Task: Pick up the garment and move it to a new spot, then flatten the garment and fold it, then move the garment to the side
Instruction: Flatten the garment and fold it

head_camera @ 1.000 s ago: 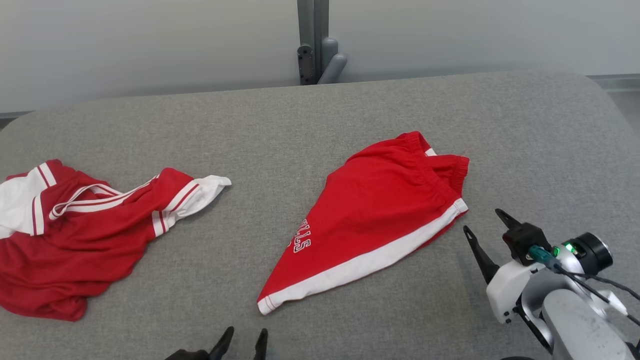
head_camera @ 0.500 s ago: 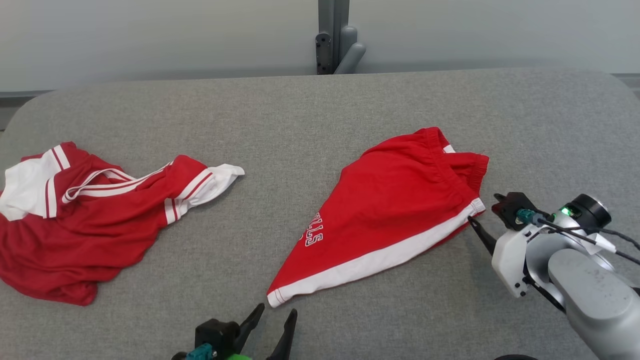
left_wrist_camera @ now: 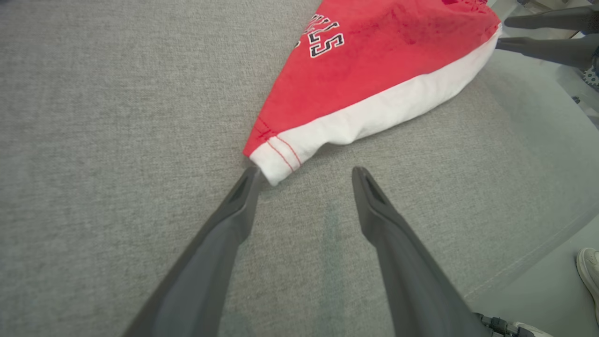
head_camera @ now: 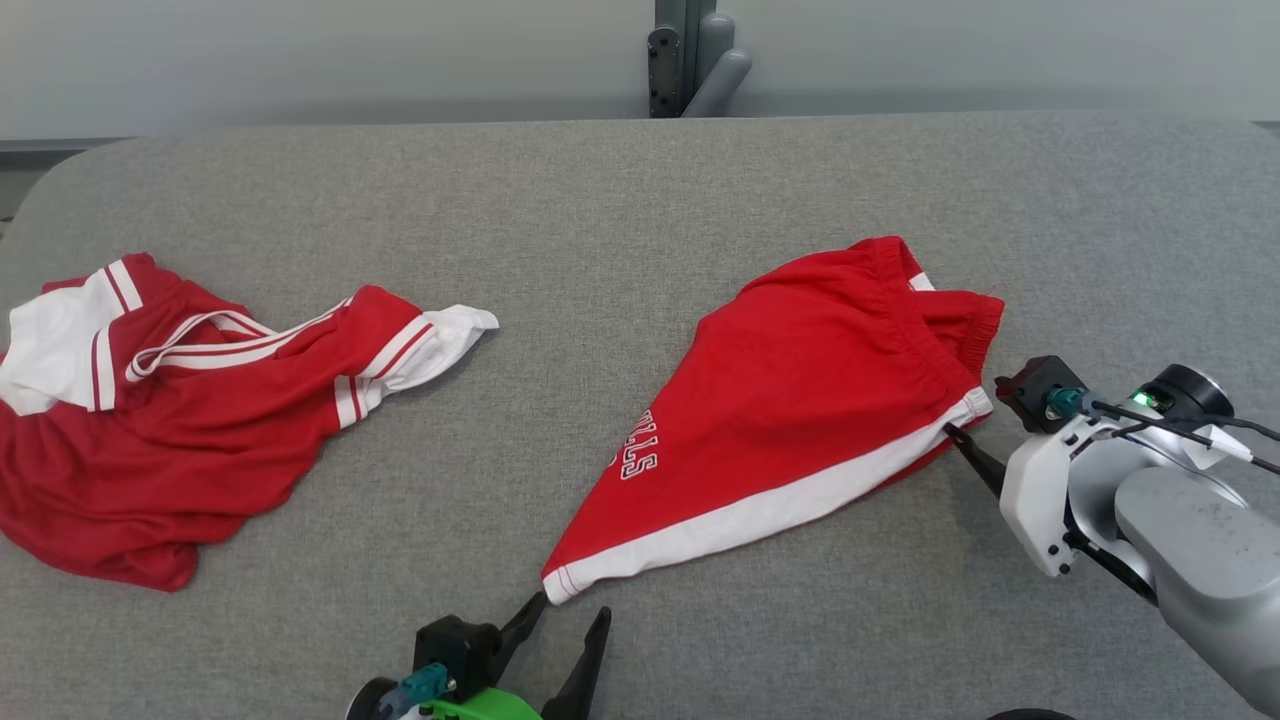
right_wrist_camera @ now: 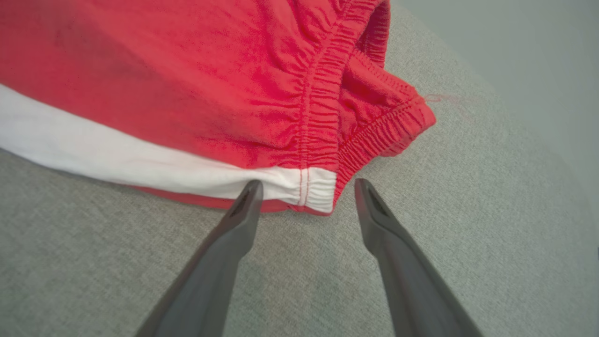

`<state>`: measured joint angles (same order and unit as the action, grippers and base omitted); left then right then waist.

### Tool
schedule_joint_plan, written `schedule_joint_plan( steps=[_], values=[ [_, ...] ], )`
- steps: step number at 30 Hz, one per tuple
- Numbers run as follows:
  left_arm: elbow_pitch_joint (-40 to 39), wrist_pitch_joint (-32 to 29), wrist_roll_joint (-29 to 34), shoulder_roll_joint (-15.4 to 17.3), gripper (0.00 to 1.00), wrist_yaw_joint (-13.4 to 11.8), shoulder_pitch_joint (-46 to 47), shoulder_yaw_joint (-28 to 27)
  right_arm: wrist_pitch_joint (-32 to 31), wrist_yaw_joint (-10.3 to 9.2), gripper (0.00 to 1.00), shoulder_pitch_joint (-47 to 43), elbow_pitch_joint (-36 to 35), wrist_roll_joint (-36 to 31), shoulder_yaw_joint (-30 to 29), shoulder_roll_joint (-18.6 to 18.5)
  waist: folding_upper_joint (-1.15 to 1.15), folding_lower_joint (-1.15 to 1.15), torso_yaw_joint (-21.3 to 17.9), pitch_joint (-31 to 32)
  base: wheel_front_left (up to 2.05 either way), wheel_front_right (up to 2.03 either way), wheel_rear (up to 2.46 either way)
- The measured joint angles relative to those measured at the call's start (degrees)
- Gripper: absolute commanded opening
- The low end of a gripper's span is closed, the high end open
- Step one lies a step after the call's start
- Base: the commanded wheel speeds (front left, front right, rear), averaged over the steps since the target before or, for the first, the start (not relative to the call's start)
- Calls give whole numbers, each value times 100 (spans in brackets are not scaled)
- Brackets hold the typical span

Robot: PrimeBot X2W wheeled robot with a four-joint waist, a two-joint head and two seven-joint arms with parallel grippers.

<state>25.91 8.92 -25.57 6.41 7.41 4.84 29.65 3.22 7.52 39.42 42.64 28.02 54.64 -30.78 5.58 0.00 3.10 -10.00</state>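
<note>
1. The red shorts (head_camera: 790,400) lie flat on the grey padded table (head_camera: 600,220), between 3 and 4 o'clock of the head view's centre. Their elastic waistband points to 2 o'clock and a narrow hem corner to 7 o'clock.
2. A white band runs along the shorts' near edge, and white lettering sits on the red cloth just above it.
3. The left gripper (head_camera: 572,605) is at 6 o'clock with its jaws spread and nothing in them. In the left wrist view (left_wrist_camera: 306,171) one fingertip (left_wrist_camera: 250,175) meets the white hem corner, and the other stands clear of the cloth at 3 o'clock of it.
4. The right gripper (head_camera: 975,410) is at 3 o'clock, jaws wide and holding nothing. In the right wrist view (right_wrist_camera: 307,183) the fingertips straddle the end of the white band at the waistband corner, where one fingertip (right_wrist_camera: 252,189) lies against the cloth's edge.
5. A crumpled red-and-white jersey (head_camera: 160,420) lies at 9 o'clock, well apart from the shorts.
6. A grey post (head_camera: 690,55) stands behind the table at 12 o'clock.
7. A shoe (left_wrist_camera: 588,269) shows on the floor at 4 o'clock of the left wrist view.
</note>
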Motion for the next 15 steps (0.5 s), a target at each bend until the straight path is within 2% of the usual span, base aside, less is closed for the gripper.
schedule_joint_plan(
  steps=[15],
  values=[
    [424, 227, -127, 133, 100, 0, 390, 352, 375, 0, 100, 444, 353, 676, 860, -64, 0, 0, 52, -138, 0, 0, 0]
  ],
)
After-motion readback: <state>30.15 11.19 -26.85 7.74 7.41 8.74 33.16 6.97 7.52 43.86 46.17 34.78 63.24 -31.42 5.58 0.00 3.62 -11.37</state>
